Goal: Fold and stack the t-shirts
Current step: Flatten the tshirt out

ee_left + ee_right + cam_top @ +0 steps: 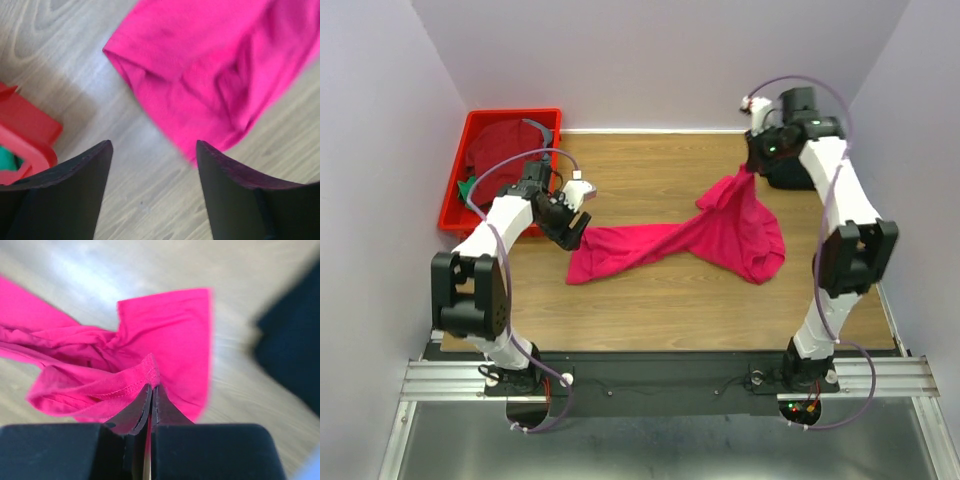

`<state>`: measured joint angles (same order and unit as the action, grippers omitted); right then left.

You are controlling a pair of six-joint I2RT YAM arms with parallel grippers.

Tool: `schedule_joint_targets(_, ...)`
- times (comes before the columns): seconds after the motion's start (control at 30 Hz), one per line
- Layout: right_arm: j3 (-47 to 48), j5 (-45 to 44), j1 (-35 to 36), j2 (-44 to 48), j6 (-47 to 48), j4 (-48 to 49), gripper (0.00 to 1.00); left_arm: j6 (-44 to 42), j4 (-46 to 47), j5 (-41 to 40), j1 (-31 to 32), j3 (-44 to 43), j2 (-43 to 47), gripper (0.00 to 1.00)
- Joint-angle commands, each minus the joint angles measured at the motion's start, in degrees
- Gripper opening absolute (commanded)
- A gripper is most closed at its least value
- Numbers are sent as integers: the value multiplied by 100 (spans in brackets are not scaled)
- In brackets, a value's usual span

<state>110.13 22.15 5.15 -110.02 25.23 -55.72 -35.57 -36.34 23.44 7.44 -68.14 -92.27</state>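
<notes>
A bright pink-red t-shirt (700, 240) lies crumpled and stretched across the middle of the table. My right gripper (752, 168) is shut on its hem at the far right and holds that corner up off the table. In the right wrist view the jaws (151, 387) pinch the stitched edge of the pink-red t-shirt (160, 335). My left gripper (570, 225) stands open at the shirt's left end. Between its fingers (152, 150) is bare wood, with the pink-red t-shirt (210, 75) just beyond. A black t-shirt (786, 177) lies behind the right arm.
A red plastic bin (455, 205) stands at the far left with a dark red shirt (505, 150) and a bit of green cloth (468, 187) in it. Its corner (25, 130) shows by the left finger. Grey walls close in the table on three sides.
</notes>
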Motion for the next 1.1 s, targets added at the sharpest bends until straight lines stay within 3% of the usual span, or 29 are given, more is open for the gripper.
schedule_joint_targets(0.0,141,-378,-172,674,-71,-61,0,-897,-339,231,12,528,876,75)
schedule_joint_targets(0.17,-219,-633,-190,1079,-185,-79,1,-1662,-199,-32,47,1487,1605,58)
schedule_joint_targets(0.23,-333,-616,-181,1192,-229,-79,0,-1672,-76,-111,117,1706,1712,56)
schedule_joint_targets(0.47,-1229,-580,-172,1544,-282,-149,0,-1400,328,12,626,2050,1809,56)
schedule_joint_targets(0.63,-1722,-721,-181,1922,-335,-149,1,-1181,1013,-313,1434,2471,1888,59)
schedule_joint_targets(1.07,-1881,-967,-181,2195,-414,-149,1,-1180,1806,-569,2235,2437,869,58)
